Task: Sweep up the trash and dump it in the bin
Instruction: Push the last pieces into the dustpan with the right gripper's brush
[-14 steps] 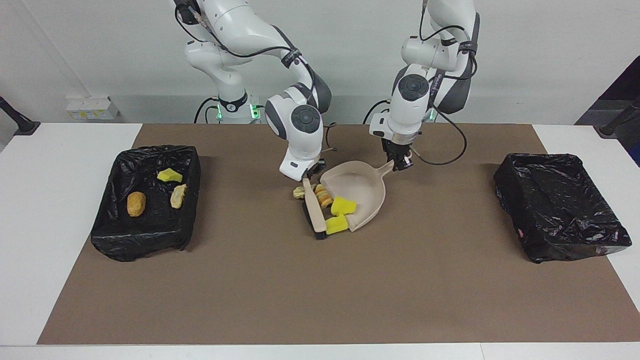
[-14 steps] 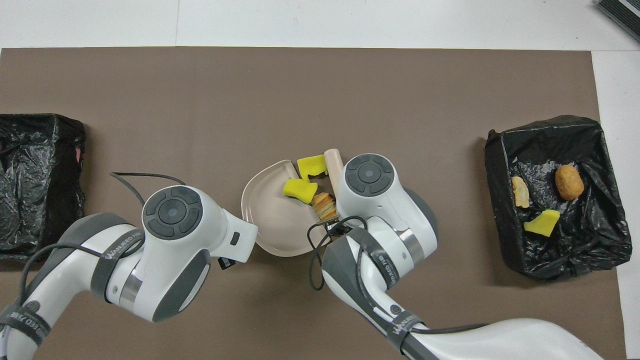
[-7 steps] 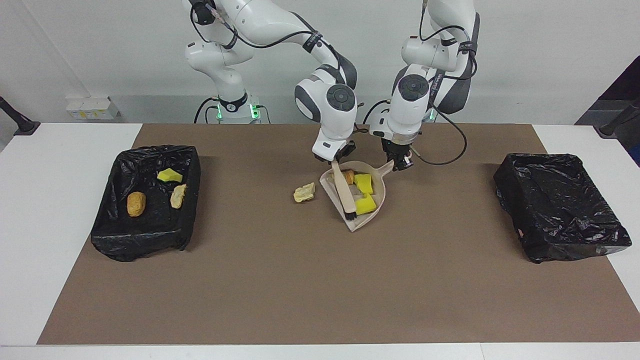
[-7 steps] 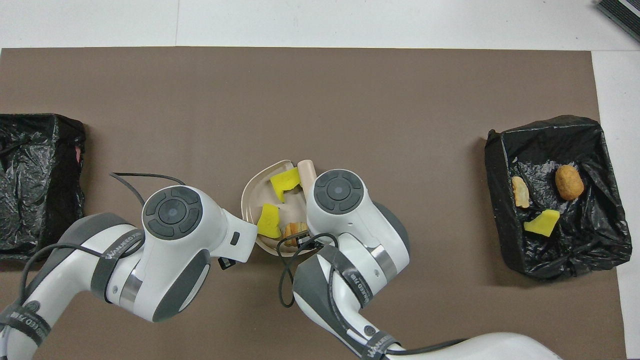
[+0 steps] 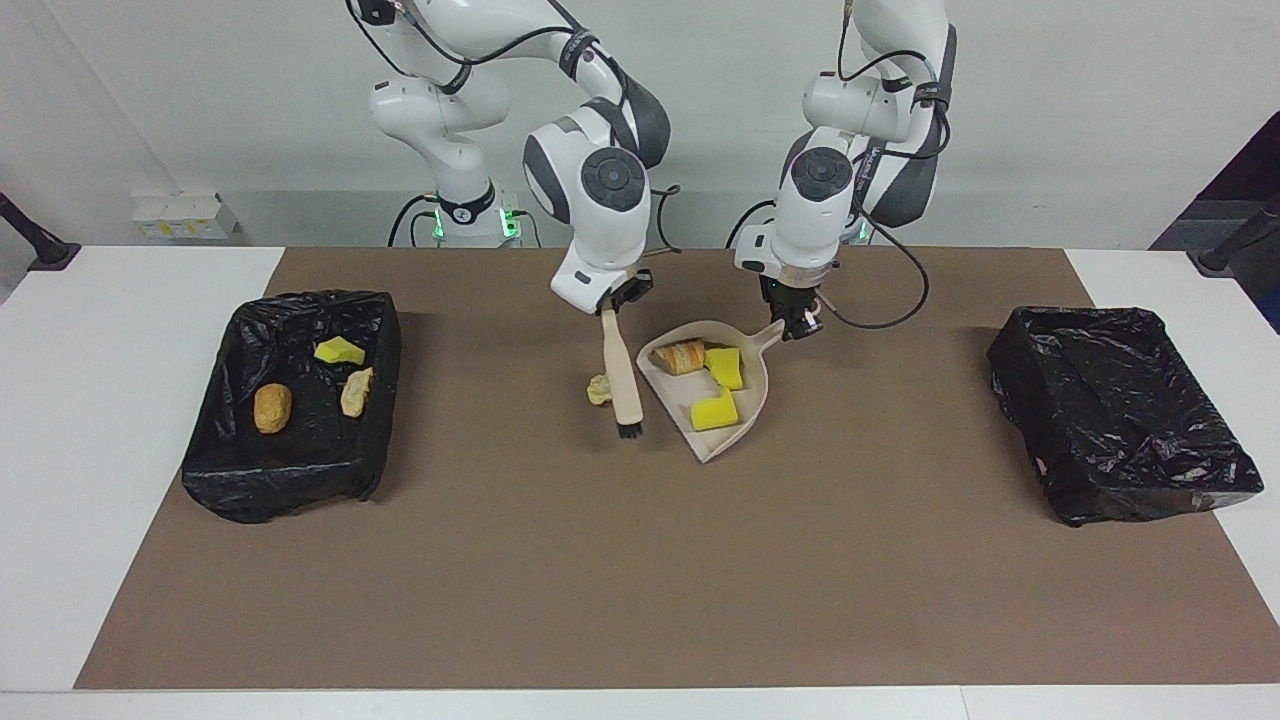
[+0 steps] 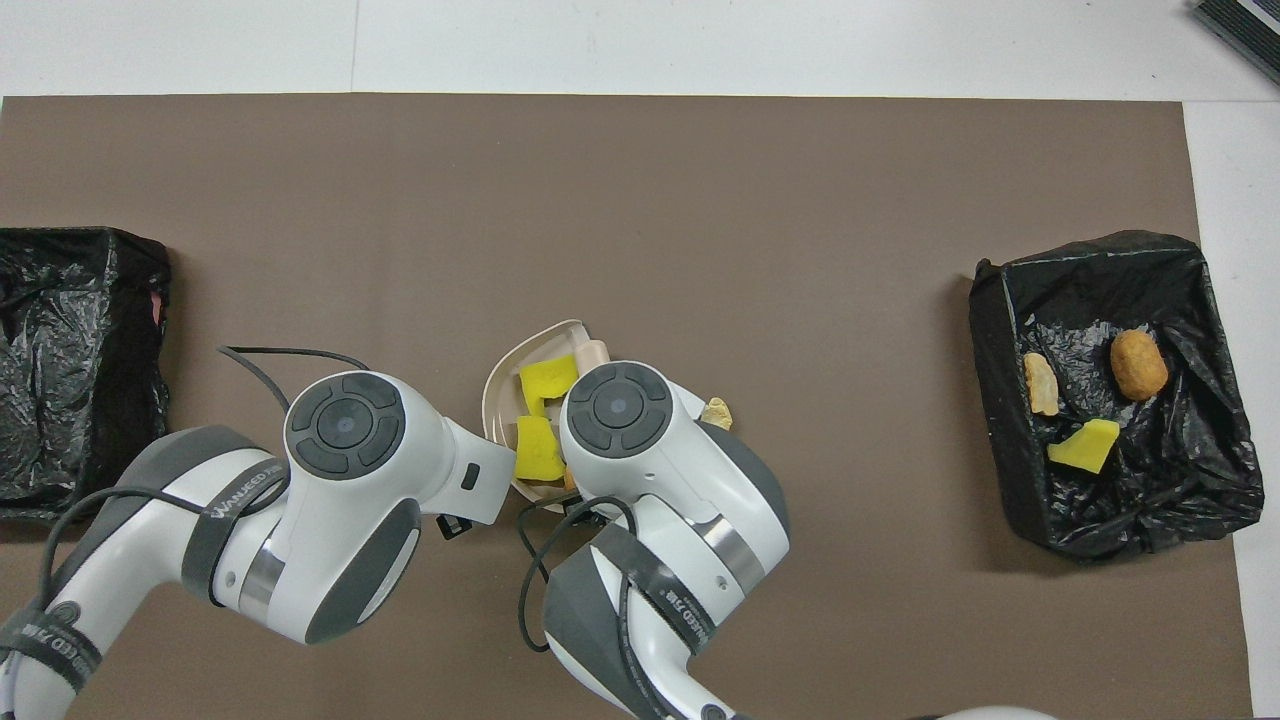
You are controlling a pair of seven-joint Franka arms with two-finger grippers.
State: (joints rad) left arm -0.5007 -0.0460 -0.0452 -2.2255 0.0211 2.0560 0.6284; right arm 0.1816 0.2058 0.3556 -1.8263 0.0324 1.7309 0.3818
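2 arms, both busy. Right pincer (image 5: pixel 612 301) clamped on the brush (image 5: pixel 624 372) handle, brush hanging bristles-down, lifted over the mat (image 5: pixel 640 560) just beside the dustpan (image 5: pixel 745 410). Left pincer (image 5: pixel 798 325) closed on the dustpan handle, pan's front lip on the surface.

Trash, 7 scraps:
- 3 in the pan: 2 yellow sponges (image 5: pixel 716 410), 1 bread piece (image 5: pixel 683 356).
- 1 pale scrap (image 5: pixel 599 389) loose on the mat next to the brush, toward right arm's end.
- 3 in the bin (image 5: pixel 240 470) at right arm's end: 1 yellow chunk (image 5: pixel 339 350), 1 tan roll (image 5: pixel 272 407), 1 pale crust (image 5: pixel 356 391).

2 bins w/ black liners; 2nd bin (image 5: pixel 1120 420) at left arm's end.
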